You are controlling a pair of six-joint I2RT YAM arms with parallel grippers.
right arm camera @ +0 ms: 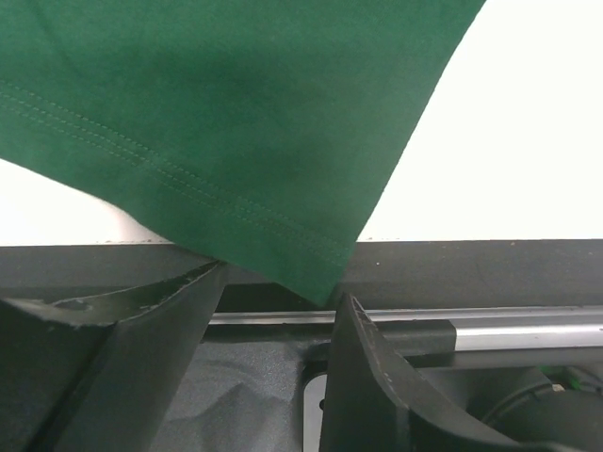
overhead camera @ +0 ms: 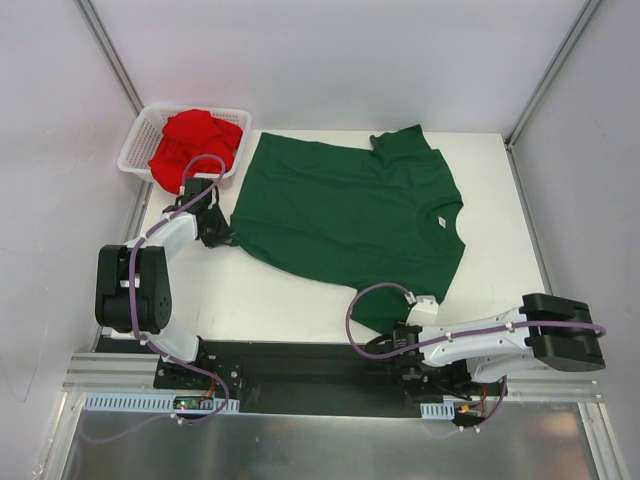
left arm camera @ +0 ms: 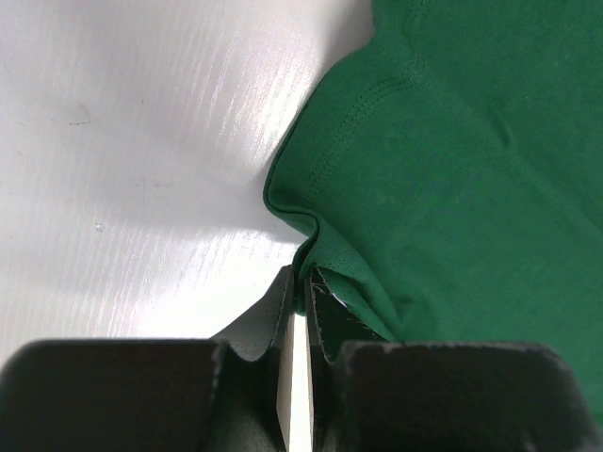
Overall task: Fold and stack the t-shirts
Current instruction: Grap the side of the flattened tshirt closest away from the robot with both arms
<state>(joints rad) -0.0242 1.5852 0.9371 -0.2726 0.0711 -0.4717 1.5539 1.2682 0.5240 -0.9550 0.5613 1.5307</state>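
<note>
The dark green t-shirt [overhead camera: 350, 215] lies spread flat on the white table, its near corner hanging over the front edge. The bright red t-shirt [overhead camera: 197, 143] is a crumpled heap in the white mesh basket. My left gripper [overhead camera: 214, 228] is at the green shirt's left corner; in the left wrist view the gripper [left arm camera: 303, 282] is shut on a pinch of the green hem [left arm camera: 452, 169]. My right gripper [overhead camera: 402, 336] is at the shirt's near corner; in the right wrist view the gripper [right arm camera: 283, 282] is open, with the green corner [right arm camera: 236, 113] hanging just above the gap.
The white basket [overhead camera: 135, 140] stands at the table's far left corner. Bare table [overhead camera: 270, 290] lies near left of the shirt. A black base plate [overhead camera: 300, 365] and a metal rail [right arm camera: 528, 330] run along the front edge. Walls close in on both sides.
</note>
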